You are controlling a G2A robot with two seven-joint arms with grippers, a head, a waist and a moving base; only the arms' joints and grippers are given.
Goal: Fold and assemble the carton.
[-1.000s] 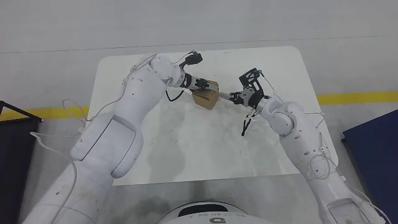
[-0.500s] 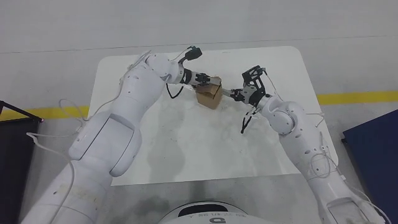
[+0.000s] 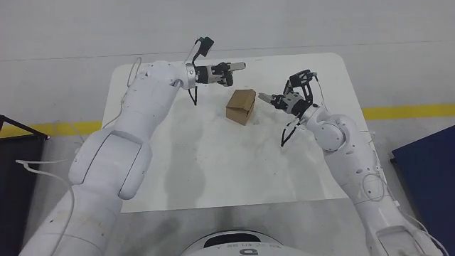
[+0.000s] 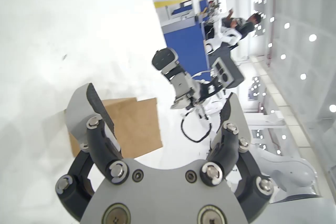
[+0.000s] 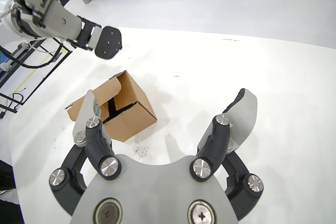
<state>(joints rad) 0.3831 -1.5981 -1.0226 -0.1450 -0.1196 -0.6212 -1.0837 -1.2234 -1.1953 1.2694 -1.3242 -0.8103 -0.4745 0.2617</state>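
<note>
- White counter (image 3: 213,171) bears the carton (image 3: 240,106) — end flaps (image 5: 126,97) partly tucked.
- We find left hand (image 3: 242,65) and right hand (image 3: 261,98) flanking it, wide and empty — clear for regrasping, we judge.

Carton (image 3: 241,107), centre frame on the table (image 3: 206,171), is the one obstacle between my grippers. There's a gap between it and my left gripper (image 3: 238,65) above it, and a narrower gap to my right gripper (image 3: 264,98) just right of it. Wide bare tabletop in the lower frame, room to pass.
</note>
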